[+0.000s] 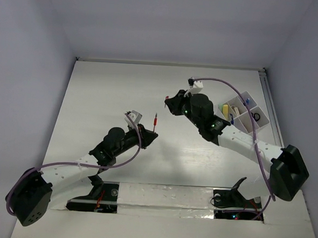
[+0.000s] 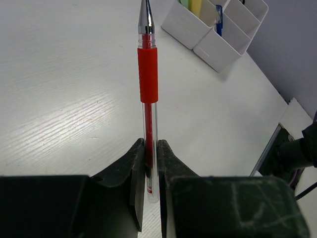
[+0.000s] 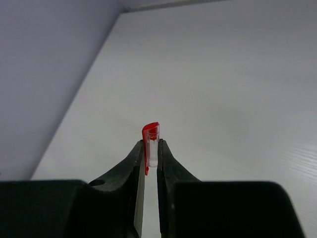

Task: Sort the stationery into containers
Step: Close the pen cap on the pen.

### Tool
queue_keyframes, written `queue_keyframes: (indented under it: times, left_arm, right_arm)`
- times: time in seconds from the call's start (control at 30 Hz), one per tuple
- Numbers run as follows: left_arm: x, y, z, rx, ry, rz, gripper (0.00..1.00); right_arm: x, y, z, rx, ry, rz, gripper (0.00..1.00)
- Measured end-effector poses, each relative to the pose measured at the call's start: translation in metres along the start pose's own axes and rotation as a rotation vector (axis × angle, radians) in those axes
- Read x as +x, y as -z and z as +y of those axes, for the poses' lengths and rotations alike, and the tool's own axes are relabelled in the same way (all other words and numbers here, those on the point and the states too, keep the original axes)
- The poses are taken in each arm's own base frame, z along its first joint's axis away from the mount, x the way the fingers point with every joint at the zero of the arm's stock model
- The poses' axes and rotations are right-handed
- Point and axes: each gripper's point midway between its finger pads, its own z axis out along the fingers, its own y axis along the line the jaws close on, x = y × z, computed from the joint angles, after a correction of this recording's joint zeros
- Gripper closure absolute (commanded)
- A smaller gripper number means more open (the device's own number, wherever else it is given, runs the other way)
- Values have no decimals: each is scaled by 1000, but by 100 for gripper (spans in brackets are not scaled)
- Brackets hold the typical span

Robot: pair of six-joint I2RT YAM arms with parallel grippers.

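While my left gripper [image 2: 151, 148] clamps the red pen [image 2: 147, 74] by its tail above the counter [image 2: 74, 99], tip toward the tray [image 2: 213, 49], my right gripper [image 3: 150, 148] pinches a red-clipped cap [image 3: 151, 133] aloft, presumably for recapping first.

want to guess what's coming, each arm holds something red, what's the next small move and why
Probably ease the right gripper toward the left gripper, lining the clear red-clipped cap up with the bare metal tip of the red pen. Both jaws are shut on their pieces, and the top view shows a gap between them. Capping seems sensible before the pen goes in the white tray.
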Motion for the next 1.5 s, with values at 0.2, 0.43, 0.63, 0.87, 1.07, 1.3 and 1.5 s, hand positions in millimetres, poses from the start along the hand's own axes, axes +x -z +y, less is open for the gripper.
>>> queue_keyframes:
  times: [0.2, 0.43, 0.63, 0.87, 1.07, 1.3, 1.5]
  left_arm:
    - [0, -1, -3, 17, 2, 0, 100]
    - [-4, 0, -4, 15, 0, -16, 100]
    - [-11, 2, -5, 16, -3, -42, 100]
    - [-13, 2, -3, 5, -3, -49, 100]
    - [-12, 2, -2, -2, -2, -45, 100]
    - [-11, 2, -1, -6, -2, -44, 100]
    - [-11, 3, -1, -9, -1, -41, 100]
  right_arm:
    - [-5, 4, 46, -135, -58, -96, 100]
    - [1, 7, 72, -212, -80, -112, 100]
    - [7, 7, 71, -214, -82, -111, 100]
    - [14, 7, 66, -204, -80, -100, 100]
    - [16, 7, 65, -202, -81, -96, 100]
    - [16, 7, 65, -203, -82, -97, 100]
    - [17, 8, 64, -206, -83, -102, 100]
